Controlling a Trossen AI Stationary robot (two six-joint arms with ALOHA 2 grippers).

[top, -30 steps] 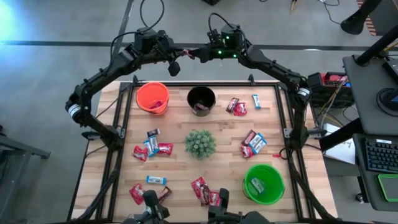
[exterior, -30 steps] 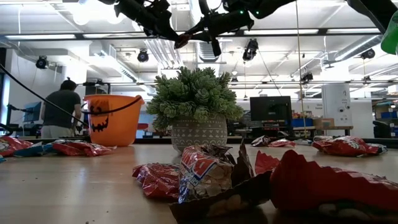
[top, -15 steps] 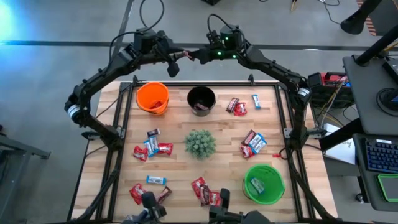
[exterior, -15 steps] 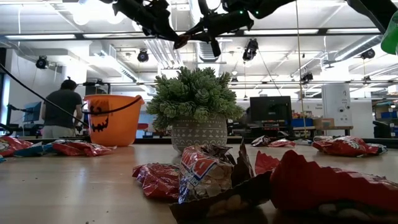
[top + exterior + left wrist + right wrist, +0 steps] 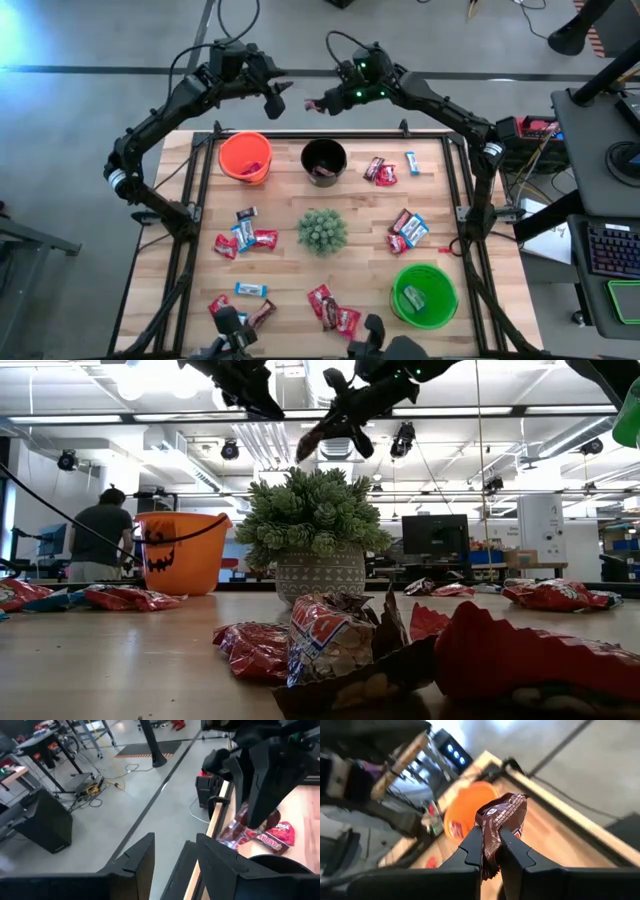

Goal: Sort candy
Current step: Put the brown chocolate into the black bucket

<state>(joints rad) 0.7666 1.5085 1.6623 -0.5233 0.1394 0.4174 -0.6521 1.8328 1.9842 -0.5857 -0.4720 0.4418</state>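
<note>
Brown-wrapped candy (image 5: 501,822) is now clamped only in my right end effector (image 5: 490,854), since my left end effector (image 5: 274,97) has spread apart and drawn back, so the handover looks done.

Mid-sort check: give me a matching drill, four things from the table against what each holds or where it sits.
1. round orange plastic bucket
2. round black bucket
3. round green plastic bucket
4. right hand

a. near right corner of the table
b. shut on a dark brown wrapped candy
c. far left corner
d. far edge, behind the spiky green plant ball

1-c, 2-d, 3-a, 4-b
</note>
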